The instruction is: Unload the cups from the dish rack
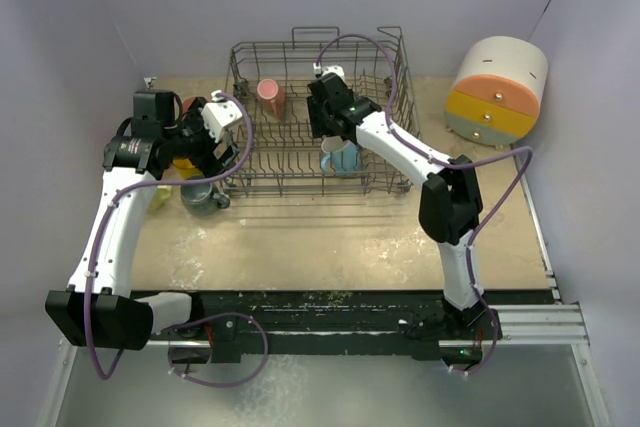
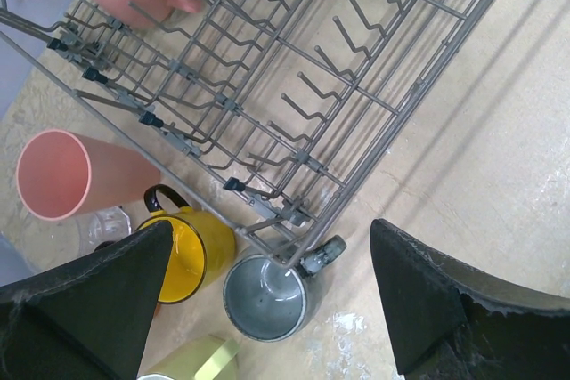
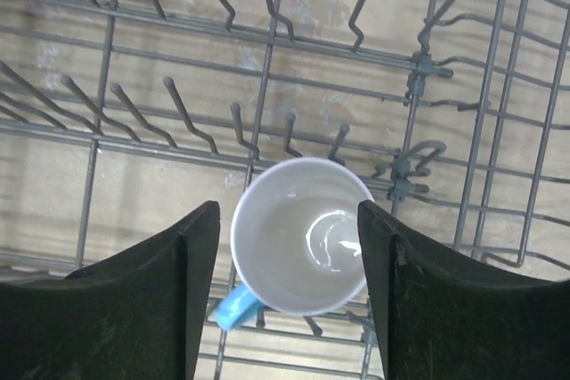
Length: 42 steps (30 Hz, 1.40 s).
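Observation:
The dark wire dish rack (image 1: 385,172) stands at the table's middle back. In it are a salmon cup (image 1: 271,97) and a light blue mug (image 1: 340,156). My right gripper (image 3: 287,211) is open, with its fingers still short of the blue mug (image 3: 303,233), which stands upright among the tines. My left gripper (image 2: 272,229) is open and empty above the rack's near left corner (image 2: 307,238). Below it on the table stand a grey mug (image 2: 267,295), a yellow mug (image 2: 191,251), a pink tumbler (image 2: 71,175) and a yellow-green cup (image 2: 191,362).
A round white, orange and yellow drawer box (image 1: 497,87) stands at the back right. The cups on the table cluster left of the rack (image 1: 200,195). The grey mug's handle (image 2: 325,255) touches the rack's corner wire. Walls close in the back and both sides.

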Each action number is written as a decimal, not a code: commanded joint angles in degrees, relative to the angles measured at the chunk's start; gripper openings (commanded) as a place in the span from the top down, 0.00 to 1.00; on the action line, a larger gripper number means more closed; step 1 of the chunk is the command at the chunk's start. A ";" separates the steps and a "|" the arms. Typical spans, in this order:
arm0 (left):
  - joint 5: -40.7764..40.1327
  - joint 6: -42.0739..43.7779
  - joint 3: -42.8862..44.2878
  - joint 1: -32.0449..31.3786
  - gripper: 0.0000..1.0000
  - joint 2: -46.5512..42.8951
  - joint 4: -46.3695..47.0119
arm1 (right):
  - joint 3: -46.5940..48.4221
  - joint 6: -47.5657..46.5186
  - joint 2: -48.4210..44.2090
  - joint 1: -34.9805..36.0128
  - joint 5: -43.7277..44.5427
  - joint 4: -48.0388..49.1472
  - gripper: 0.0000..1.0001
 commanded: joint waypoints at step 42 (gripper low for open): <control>-1.25 2.18 -1.78 0.37 0.06 -3.69 0.54 | 0.97 3.87 2.94 -3.59 2.05 -9.78 0.84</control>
